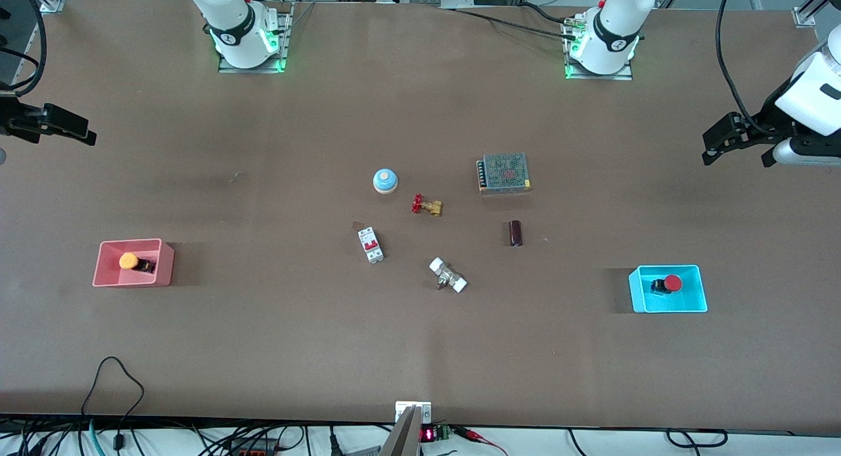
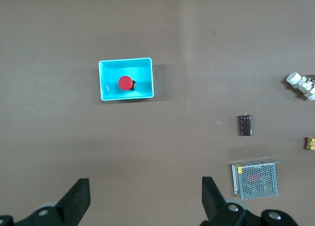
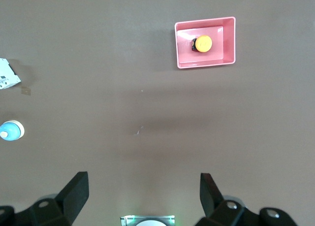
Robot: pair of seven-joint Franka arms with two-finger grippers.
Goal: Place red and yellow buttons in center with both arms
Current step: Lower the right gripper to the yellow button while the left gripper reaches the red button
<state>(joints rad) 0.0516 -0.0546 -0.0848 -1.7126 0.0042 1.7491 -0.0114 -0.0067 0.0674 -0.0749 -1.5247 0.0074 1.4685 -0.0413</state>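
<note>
Your left gripper [image 2: 142, 199] hangs wide open and empty, the red button [image 2: 126, 82] in its blue bin [image 2: 106, 73] ahead below. Your right gripper [image 3: 142, 196], equally open, faces the yellow button [image 3: 204, 43] in the pink bin [image 3: 229, 39].

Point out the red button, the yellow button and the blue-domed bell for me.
red button [image 1: 672, 283], front view, on its red cap, in the blue bin.
yellow button [image 1: 127, 261], front view, on its yellow cap, in the pink bin.
blue-domed bell [image 1: 385, 179], front view, on the dome's top.
</note>
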